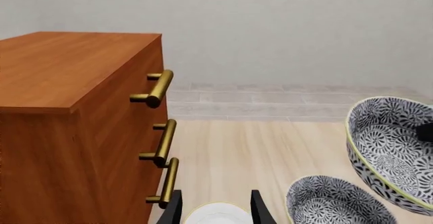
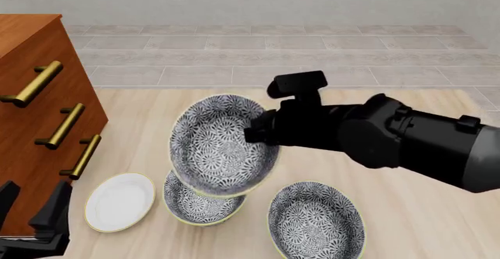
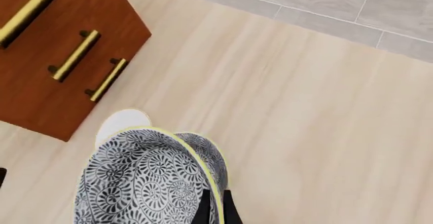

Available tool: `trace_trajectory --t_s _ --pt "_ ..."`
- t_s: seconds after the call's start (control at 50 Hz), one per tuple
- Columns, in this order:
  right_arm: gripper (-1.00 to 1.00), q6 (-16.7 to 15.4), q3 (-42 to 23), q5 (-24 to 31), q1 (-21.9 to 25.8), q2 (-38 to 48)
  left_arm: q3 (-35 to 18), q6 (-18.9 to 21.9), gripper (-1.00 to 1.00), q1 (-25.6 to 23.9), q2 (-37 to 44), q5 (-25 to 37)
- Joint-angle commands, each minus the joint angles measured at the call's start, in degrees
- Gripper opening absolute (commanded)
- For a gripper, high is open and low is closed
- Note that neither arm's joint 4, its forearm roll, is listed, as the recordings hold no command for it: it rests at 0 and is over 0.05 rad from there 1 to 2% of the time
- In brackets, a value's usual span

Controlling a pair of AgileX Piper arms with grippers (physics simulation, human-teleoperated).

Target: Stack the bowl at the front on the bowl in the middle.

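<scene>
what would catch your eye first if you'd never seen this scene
A patterned bowl held tilted in the air by the right end effector, hanging over a second bowl on the table. A third bowl sits to the right, a white plate to the left by the wooden drawers.

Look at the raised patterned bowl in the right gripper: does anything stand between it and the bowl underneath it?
Nothing visible does. The raised bowl, tilted in the right gripper, hangs directly over the lower bowl. The white plate and third bowl lie off to either side.
</scene>
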Motion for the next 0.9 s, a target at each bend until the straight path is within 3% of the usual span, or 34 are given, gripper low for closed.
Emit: trace_trajectory --t_s 0.02,0.32,0.78,0.9 --pt "-1.00 1.3 -1.5 0.1 3.1 0.9 0.0 -0.1 1.00 -0.2 -2.2 1.5" --pt "-1.00 4.0 -1.9 -0.9 7.7 3.1 0.0 -0.3 1.00 -0.2 -1.9 1.2" --pt "-1.00 3.3 -2.5 -2.2 6.8 6.6 0.0 1.1 1.00 0.3 -1.5 1.3" --pt "-1.00 3.3 -2.9 -2.9 6.1 8.2 -0.1 -0.7 1.00 -0.9 -4.0 2.7"
